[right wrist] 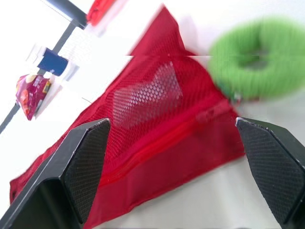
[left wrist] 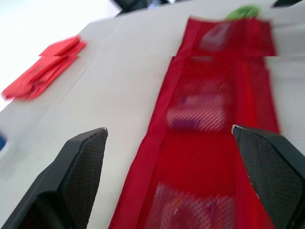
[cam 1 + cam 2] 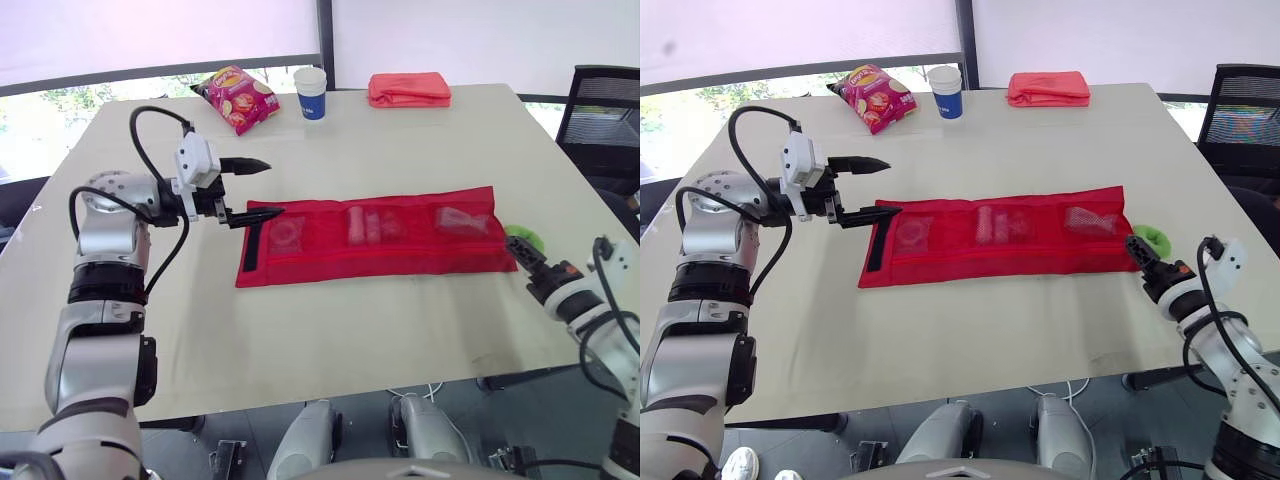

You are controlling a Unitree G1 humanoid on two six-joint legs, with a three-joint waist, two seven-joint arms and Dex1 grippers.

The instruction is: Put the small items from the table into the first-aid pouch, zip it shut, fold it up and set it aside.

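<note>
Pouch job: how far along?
Done: small items show inside the flat red mesh pouch. In hand: nothing; left claw and right claw are open at its ends. Left: fuzzy green ring outside it, then zipping, folding, setting aside.
</note>
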